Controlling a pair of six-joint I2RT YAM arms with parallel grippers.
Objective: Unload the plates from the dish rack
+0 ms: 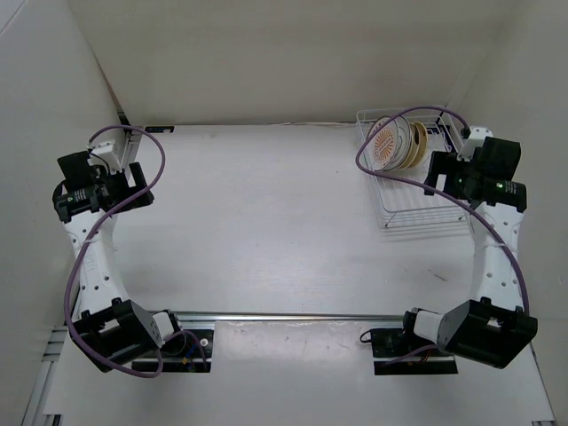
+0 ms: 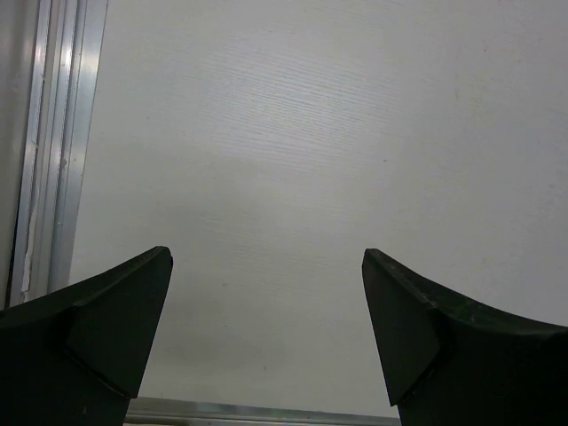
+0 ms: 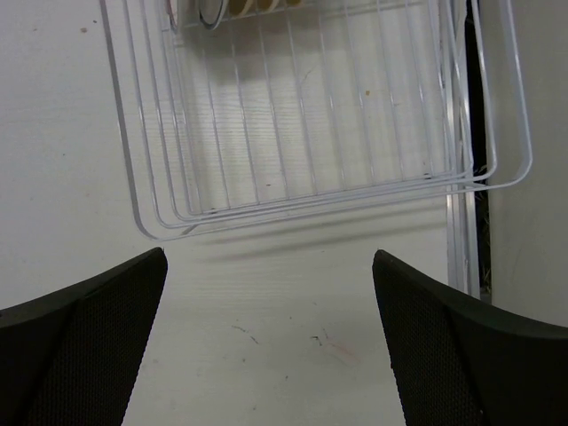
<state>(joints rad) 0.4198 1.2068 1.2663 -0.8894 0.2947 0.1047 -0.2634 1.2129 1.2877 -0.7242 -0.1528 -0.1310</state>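
The white wire dish rack point(image 1: 417, 200) stands at the far right of the table. Several plates stand upright in its far end: an orange sunburst plate point(image 1: 386, 142) in front, tan-yellow plates point(image 1: 418, 145) behind it. My right gripper point(image 1: 433, 175) is open and empty, raised over the rack's right side, short of the plates. In the right wrist view the rack point(image 3: 311, 115) lies ahead of the open gripper point(image 3: 268, 257), with only the plates' lower edges point(image 3: 210, 12) showing at the top. My left gripper point(image 1: 140, 185) is open and empty at the far left, and the left wrist view point(image 2: 266, 256) shows bare table.
White enclosure walls point(image 1: 266, 53) close off the back and both sides. A metal rail point(image 1: 293, 316) runs between the arm bases at the near edge. An aluminium rail point(image 2: 53, 133) shows beside the left gripper. Purple cables point(image 1: 133, 169) loop off both arms.
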